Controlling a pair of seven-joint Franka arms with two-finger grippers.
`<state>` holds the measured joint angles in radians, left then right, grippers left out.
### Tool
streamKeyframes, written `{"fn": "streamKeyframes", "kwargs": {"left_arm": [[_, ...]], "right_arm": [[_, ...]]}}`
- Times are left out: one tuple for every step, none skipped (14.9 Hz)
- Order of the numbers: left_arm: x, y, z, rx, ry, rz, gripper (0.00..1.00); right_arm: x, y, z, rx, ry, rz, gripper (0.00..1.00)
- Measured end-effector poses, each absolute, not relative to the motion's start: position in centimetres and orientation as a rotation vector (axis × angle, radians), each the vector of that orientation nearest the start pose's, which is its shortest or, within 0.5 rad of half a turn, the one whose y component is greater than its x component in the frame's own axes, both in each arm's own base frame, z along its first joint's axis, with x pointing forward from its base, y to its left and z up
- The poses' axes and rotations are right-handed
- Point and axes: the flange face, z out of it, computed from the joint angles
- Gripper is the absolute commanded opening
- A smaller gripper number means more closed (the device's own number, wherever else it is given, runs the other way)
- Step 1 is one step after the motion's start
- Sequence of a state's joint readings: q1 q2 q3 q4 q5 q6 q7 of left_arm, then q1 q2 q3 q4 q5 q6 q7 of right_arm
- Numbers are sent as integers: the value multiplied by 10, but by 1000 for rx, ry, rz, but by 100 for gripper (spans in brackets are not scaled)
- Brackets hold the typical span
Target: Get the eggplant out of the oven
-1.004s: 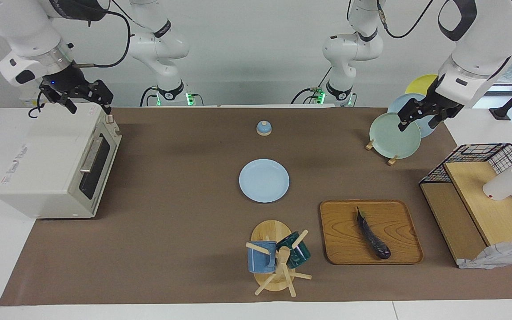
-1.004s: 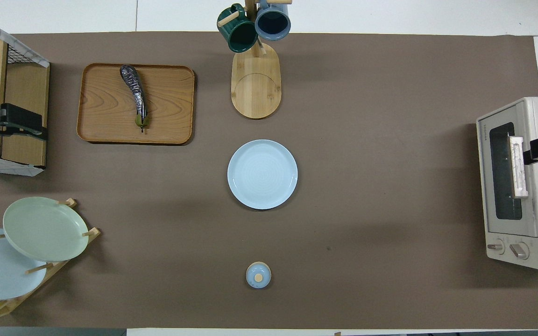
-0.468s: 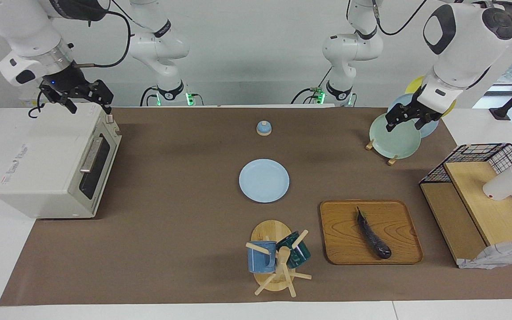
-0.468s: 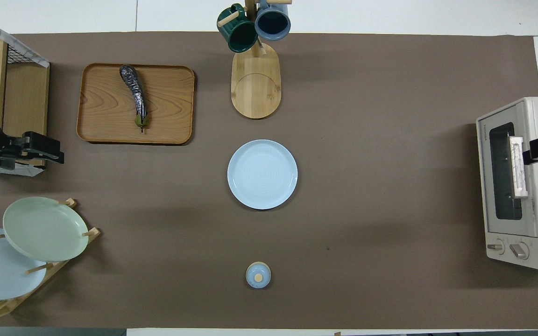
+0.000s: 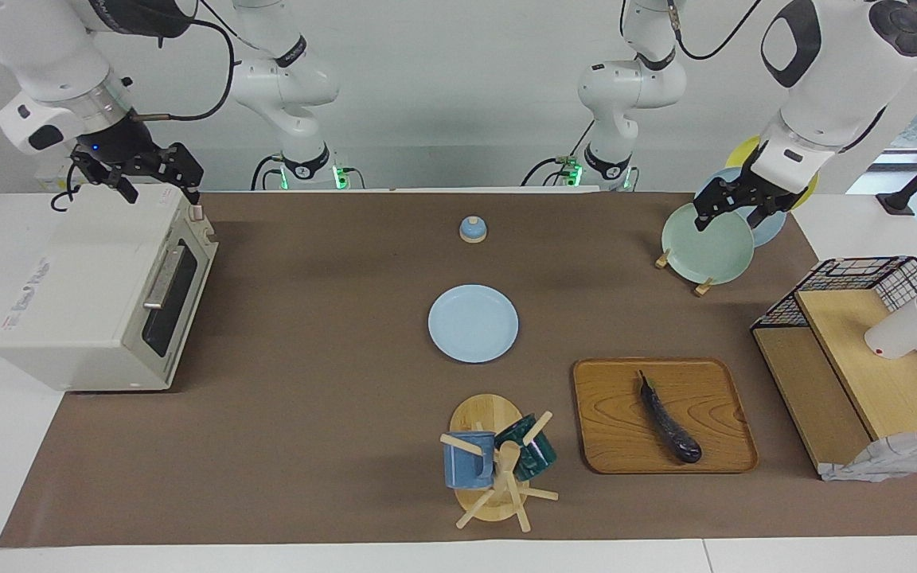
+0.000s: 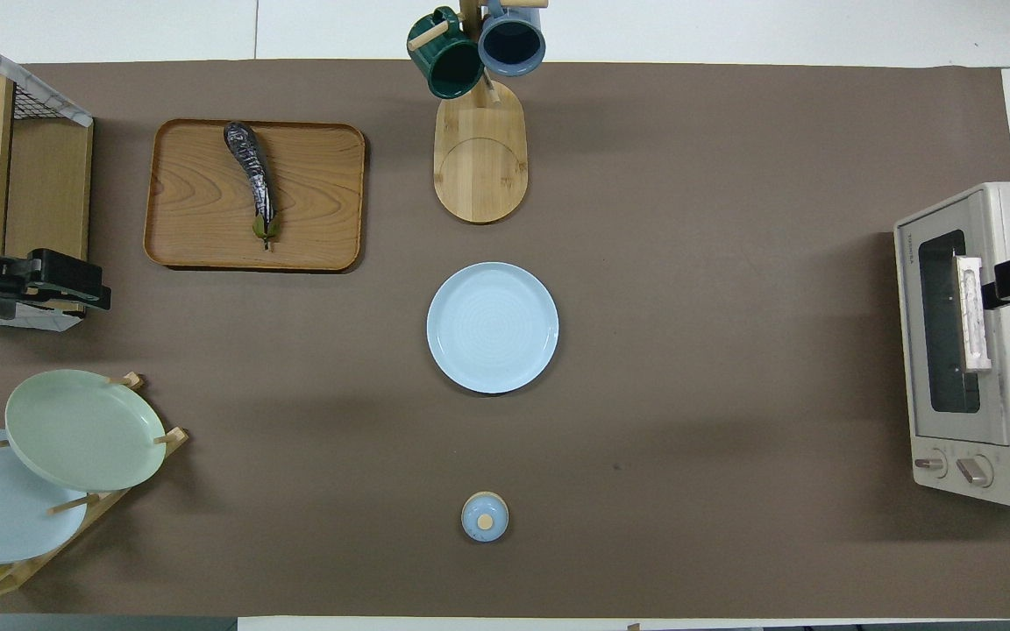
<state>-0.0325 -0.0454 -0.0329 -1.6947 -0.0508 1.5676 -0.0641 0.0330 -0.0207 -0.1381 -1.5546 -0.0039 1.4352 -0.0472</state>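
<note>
Oven (image 5: 100, 298), frame left of the facing view, door shut. Tray (image 5: 713, 382) lower right holds the eggplant (image 5: 669, 422): already out. Right gripper (image 5: 158, 177) over the oven top, left gripper (image 5: 733, 208) over the plate rack; both fully open. Judgement: only retract clear, high above the rack.

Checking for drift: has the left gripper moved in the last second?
Yes. The left gripper has shifted from the wire basket toward the plate rack.

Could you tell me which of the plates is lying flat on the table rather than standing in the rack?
The light blue plate at the table's middle lies flat on the brown mat. The green plate, another blue one and a yellow one lean in the wooden rack.
</note>
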Motion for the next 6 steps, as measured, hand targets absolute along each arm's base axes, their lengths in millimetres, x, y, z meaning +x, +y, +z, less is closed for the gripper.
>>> {"fn": "streamKeyframes", "kwargs": {"left_arm": [[535, -42, 591, -3182, 4, 136, 100], [534, -44, 591, -3181, 8, 138, 100], [534, -44, 591, -3181, 8, 140, 100], [534, -44, 591, -3180, 7, 141, 100], [534, -43, 591, -3180, 6, 141, 100], [534, -43, 591, -3180, 6, 141, 100]], "right_arm": [[531, -57, 632, -3130, 91, 155, 100], [531, -57, 632, -3130, 91, 155, 100], [531, -57, 632, -3130, 91, 155, 100], [531, -57, 632, -3130, 91, 155, 100], [531, -57, 632, -3130, 91, 155, 100], [531, -57, 632, -3130, 91, 155, 100]]}}
